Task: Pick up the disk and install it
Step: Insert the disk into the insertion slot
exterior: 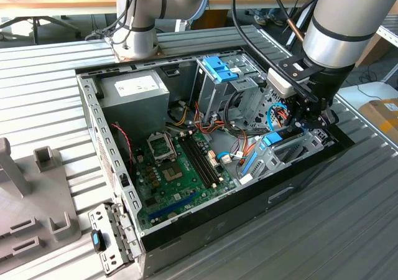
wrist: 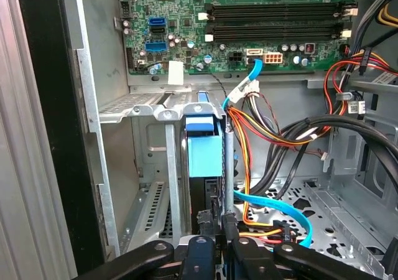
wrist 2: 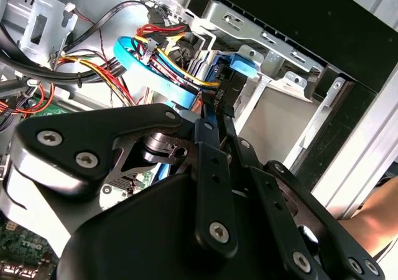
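Note:
The disk (wrist: 204,149) stands on edge in the metal drive bay (wrist: 146,112) at the front corner of the open computer case (exterior: 249,199), on the exterior view's right. Its bright blue end tab (wrist 2: 239,65) and blue rail (exterior: 255,158) show against the dark body. My gripper (wrist: 214,219) reaches down into the bay, its black fingers (wrist 2: 208,143) drawn close together on the disk's thin edge. In the exterior view the gripper (exterior: 306,126) hangs just over the bay, beside the blue tab (exterior: 272,140).
A tall grey cage with a blue latch (exterior: 219,68) stands behind the bay. Bundled power wires (wrist: 280,130) and a thin blue cable (wrist: 273,202) crowd close beside the disk. The motherboard (exterior: 177,168) and power supply (exterior: 134,90) fill the case. Grey fixtures (exterior: 37,186) sit outside it.

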Controlling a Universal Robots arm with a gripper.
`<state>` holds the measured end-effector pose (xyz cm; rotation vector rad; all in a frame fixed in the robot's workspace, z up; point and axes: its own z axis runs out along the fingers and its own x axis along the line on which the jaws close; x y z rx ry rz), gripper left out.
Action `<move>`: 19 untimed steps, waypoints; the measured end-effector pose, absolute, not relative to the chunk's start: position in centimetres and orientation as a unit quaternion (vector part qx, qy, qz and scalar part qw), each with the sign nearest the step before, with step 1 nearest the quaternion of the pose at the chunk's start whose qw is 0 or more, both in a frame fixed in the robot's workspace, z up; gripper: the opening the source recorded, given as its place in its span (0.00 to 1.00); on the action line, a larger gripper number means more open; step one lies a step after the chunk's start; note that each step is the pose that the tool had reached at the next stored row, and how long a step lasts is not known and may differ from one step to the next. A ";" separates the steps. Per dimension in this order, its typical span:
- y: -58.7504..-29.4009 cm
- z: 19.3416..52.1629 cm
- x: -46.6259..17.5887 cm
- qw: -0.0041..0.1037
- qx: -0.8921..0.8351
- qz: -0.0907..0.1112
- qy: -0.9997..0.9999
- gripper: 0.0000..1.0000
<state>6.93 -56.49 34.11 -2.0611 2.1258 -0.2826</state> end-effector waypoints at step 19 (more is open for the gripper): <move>-56.5 33.7 6.7 0.086 -0.691 -0.096 0.712 0.17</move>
